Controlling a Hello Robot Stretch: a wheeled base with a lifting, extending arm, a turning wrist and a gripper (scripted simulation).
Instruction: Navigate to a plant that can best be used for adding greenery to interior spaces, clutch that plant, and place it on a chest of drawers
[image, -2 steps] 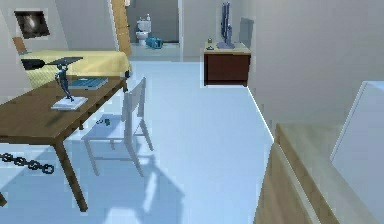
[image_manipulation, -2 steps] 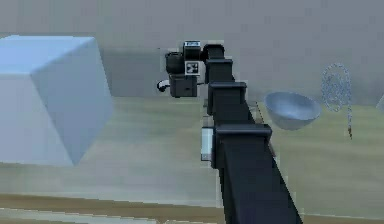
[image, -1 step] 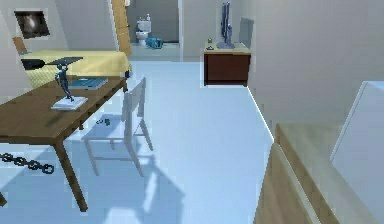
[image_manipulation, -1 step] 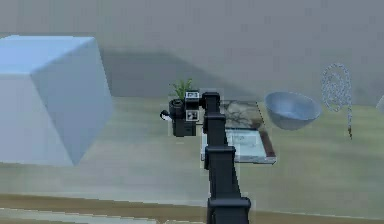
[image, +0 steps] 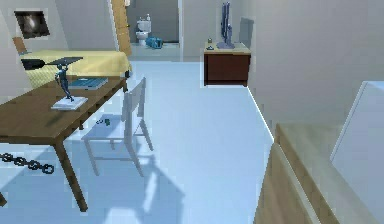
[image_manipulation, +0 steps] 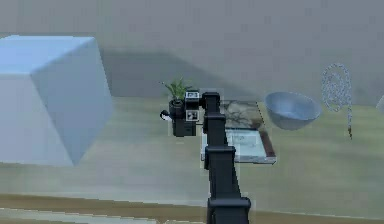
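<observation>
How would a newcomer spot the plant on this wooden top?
Start at the big white box on the wooden top. Right of it, by the dark arm's far end, stands the small plant. It alone has thin green leaves, unlike the grey bowl and flat book.

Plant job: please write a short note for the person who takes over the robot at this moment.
Gripper: at the plant; I cannot tell whether it holds anything.
Plant: on the wooden top, between a white box and a bowl.
Done: the robot is at the plant.
Left: lift the plant and carry it to a chest of drawers. The low dark cabinet across the room may be one.
</observation>
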